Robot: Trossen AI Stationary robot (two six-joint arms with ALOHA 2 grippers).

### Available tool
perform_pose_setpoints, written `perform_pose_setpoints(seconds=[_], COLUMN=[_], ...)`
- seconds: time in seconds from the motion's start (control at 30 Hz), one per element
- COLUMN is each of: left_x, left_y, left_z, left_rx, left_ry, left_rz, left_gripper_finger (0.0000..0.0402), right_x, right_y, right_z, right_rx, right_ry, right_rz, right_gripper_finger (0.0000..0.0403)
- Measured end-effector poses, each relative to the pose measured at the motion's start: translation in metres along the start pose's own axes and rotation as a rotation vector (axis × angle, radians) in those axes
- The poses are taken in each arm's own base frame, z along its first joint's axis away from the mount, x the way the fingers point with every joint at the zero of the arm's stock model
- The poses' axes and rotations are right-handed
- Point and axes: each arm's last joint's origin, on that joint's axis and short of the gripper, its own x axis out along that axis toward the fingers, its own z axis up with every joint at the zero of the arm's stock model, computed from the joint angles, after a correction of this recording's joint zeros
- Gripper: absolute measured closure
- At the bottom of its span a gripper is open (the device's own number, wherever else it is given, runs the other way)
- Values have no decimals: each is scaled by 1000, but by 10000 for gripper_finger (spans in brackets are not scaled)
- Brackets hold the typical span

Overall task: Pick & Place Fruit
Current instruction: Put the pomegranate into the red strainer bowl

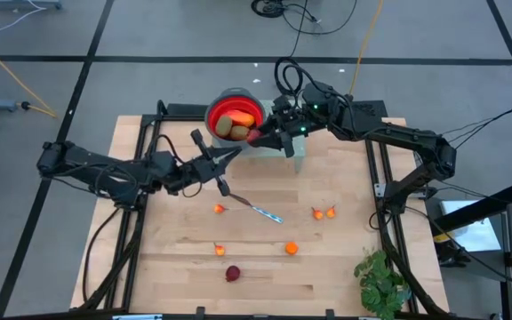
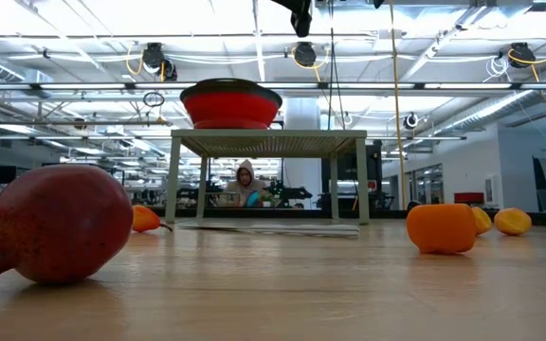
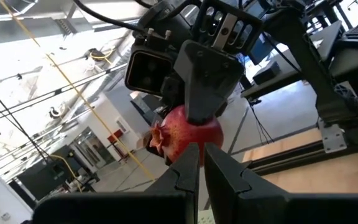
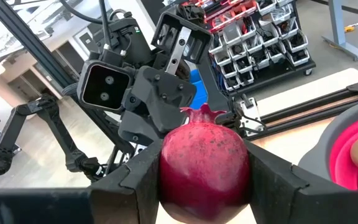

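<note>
Right gripper (image 4: 204,180) clamps a dark red round toy pomegranate (image 4: 204,168) across its belly, just beside the red bowl (image 1: 236,112) on the raised stand. Left gripper (image 3: 196,171) pinched shut, empty, close by. Fruit probably light, rigid, smooth; mid-body grip looks safest.

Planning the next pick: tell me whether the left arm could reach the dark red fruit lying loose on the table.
Probably yes. The left end effector is shut and empty. The loose dark red fruit lies in open table, small orange fruits near it, with the knife and orange fruit between.
</note>
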Motion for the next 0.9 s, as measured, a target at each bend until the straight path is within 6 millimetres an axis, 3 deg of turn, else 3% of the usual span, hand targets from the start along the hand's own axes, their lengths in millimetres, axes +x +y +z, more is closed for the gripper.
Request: perform_pose_setpoints(seconds=[0.27,0.47,0.67,0.9], left_x=[3,5,7,9], left_y=[3,7,11,12], left_z=[-3,-6,-9,-10], left_rx=[-95,-198,-110,-7], left_ry=[-12,14,36,-19], left_rz=[-10,27,56,-7], left_gripper_finger=[354,261,170,114], right_x=[0,0,0,0], right_y=[0,0,0,0], right_z=[0,0,0,0], right_rx=[0,0,0,8], right_ry=[0,0,0,1], right_rz=[0,0,0,2], right_gripper_finger=[225,225,225,224])
